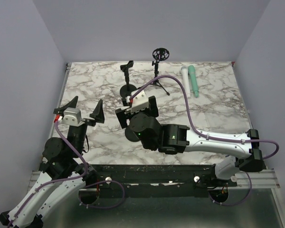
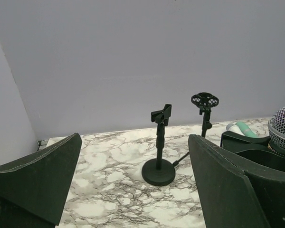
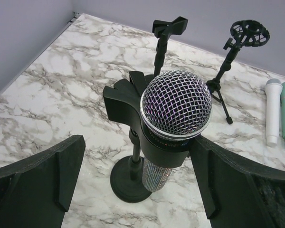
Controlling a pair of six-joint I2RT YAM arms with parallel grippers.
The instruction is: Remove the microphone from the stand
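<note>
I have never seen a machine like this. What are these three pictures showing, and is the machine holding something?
These are two robot arms fixed at the near edge of a marble table. One picture looks down from above; the other two come from cameras on each wrist, so the dark shapes at their lower edges are that hand's own fingers. The left hand is open and empty. The right hand is also open, its fingers on either side of a microphone sitting in a stand; it grips nothing yet. Farther back stand an empty clip stand and a small tripod stand, and a white mic and a green mic lie flat.
</note>
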